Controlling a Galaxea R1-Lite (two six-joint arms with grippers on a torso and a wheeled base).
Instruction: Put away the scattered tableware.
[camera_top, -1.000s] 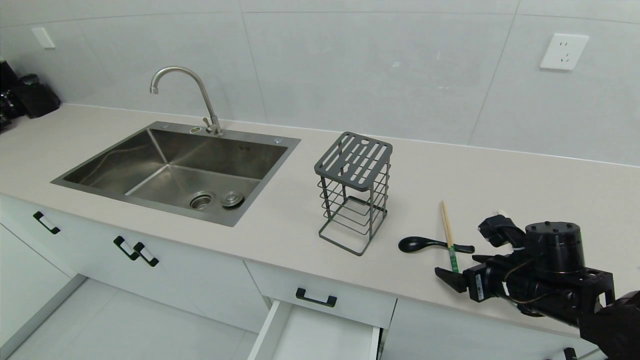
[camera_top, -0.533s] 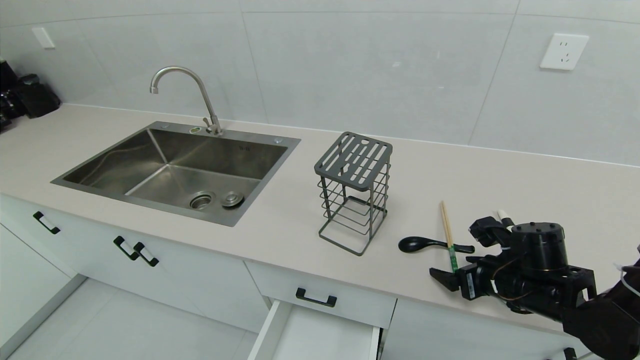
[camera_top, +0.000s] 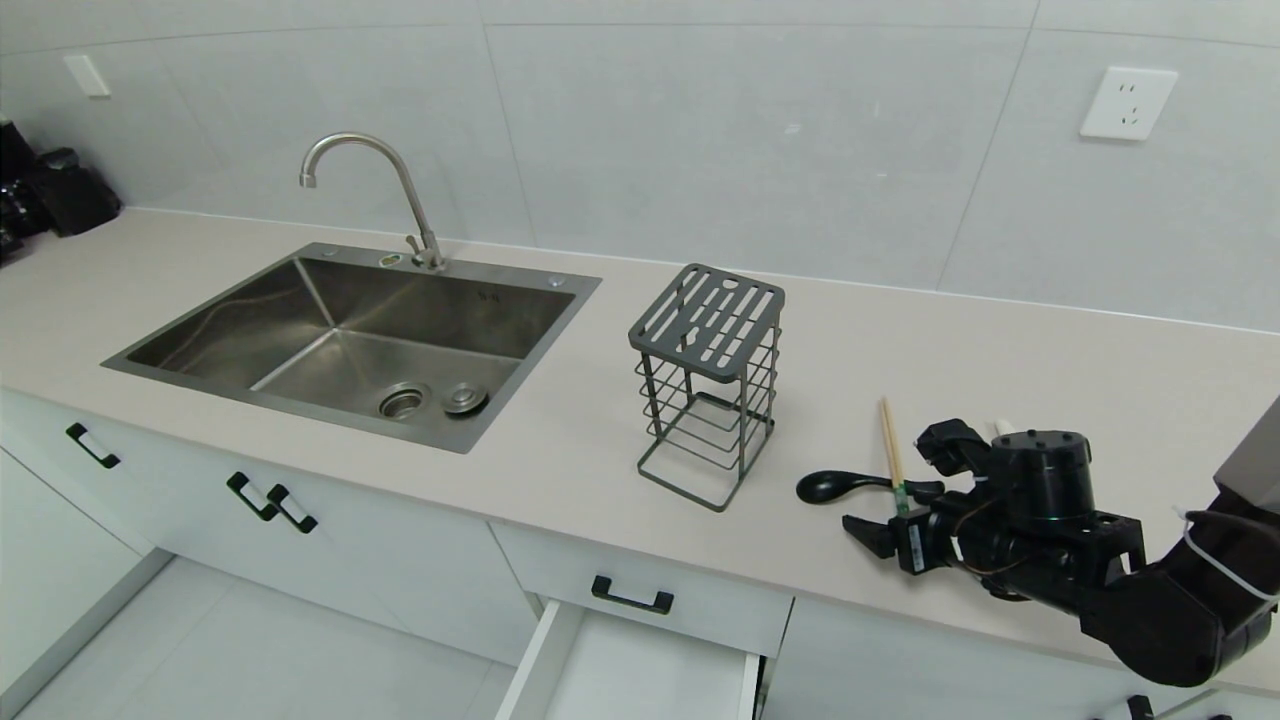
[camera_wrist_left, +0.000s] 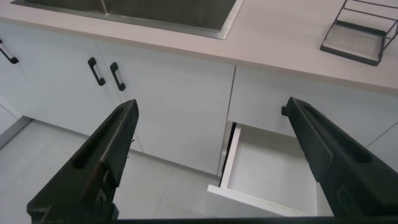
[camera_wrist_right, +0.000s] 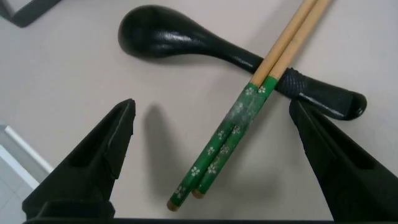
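Evidently nothing is sitting in the rack (camera_top: 707, 385) yet: the chopsticks (camera_top: 892, 450) are lying across the spoon (camera_top: 835, 487) handle on the counter (camera_top: 600, 420), near the rack. The right gripper (camera_top: 890, 483) is hovering over the chopsticks' green ends, jaws spread wide and empty; the left gripper (camera_wrist_left: 209, 124) is hanging open by the cabinets. Judging so, every pick and placement is remaining.

1 black spoon (camera_top: 832, 487): flat on counter (camera_top: 560, 440), bowl left, handle right. 2 wooden chopsticks (camera_top: 889, 447), green flowered ends nearest: paired, lying across spoon handle. 1 dark wire rack (camera_top: 708, 385): upright, left of both.
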